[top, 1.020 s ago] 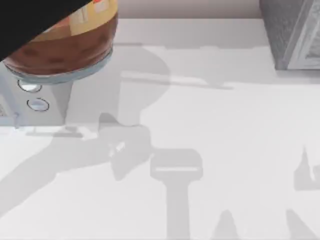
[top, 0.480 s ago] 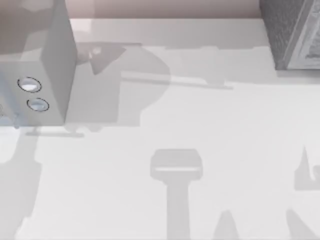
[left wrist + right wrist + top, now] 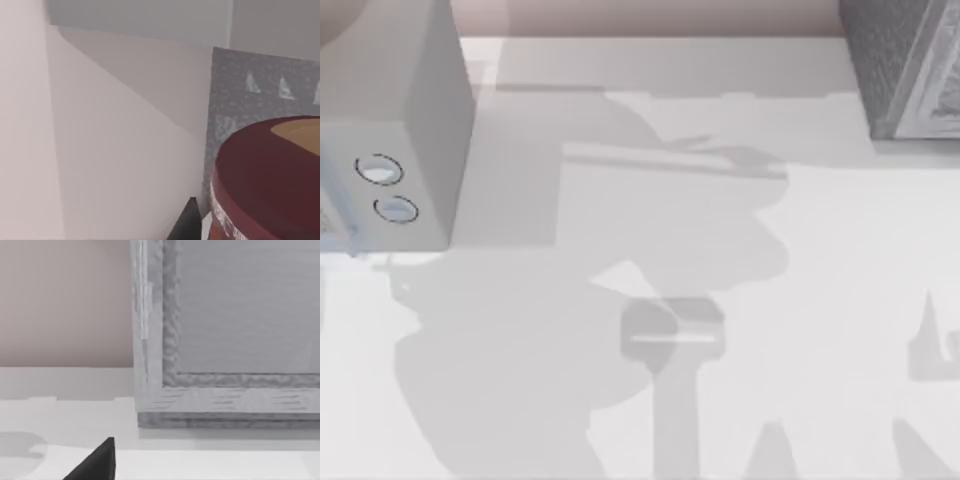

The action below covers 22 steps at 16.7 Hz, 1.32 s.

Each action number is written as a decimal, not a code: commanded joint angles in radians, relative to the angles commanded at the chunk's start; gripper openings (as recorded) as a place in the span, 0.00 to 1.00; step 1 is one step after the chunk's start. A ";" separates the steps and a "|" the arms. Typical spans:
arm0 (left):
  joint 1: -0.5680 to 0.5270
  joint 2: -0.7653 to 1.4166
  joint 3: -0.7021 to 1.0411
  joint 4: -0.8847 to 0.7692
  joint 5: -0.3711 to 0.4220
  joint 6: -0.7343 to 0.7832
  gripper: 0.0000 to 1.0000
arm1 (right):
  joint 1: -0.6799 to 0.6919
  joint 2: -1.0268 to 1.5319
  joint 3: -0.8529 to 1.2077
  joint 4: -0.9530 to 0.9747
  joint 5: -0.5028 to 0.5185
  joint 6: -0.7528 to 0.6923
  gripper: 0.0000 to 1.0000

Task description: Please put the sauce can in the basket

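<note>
In the left wrist view the sauce can (image 3: 260, 175) is very near, showing its dark maroon top with a tan patch. It hangs high over the white table (image 3: 125, 165). One dark fingertip (image 3: 189, 222) of my left gripper stands right beside the can, which is held in its grip. Behind the can rises a grey speckled wall (image 3: 250, 100), the basket; in the top view it stands at the back right corner (image 3: 895, 70). In the right wrist view a dark fingertip (image 3: 97, 460) of my right gripper sits low before the basket's grey framed side (image 3: 225, 340).
A grey box (image 3: 390, 130) with two round knobs (image 3: 382, 172) stands at the table's back left. A broad shadow (image 3: 620, 330) lies across the middle of the white table (image 3: 840, 260). A pinkish wall (image 3: 650, 15) runs behind the table.
A second ago the can and a black arm showed at the top view's upper left. They have left that view, and a large shadow now spreads rightward over the table's middle.
</note>
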 joint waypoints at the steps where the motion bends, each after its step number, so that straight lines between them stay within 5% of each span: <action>1: 0.034 0.021 0.006 0.023 0.020 -0.002 0.00 | 0.000 0.000 0.000 0.000 0.000 0.000 1.00; 12: 0.067 0.069 0.065 0.001 0.014 0.030 0.00 | 0.000 0.000 0.000 0.000 0.000 0.000 1.00; 22: -0.018 0.053 0.069 -0.443 -0.056 0.439 0.00 | 0.000 0.000 0.000 0.000 0.000 0.000 1.00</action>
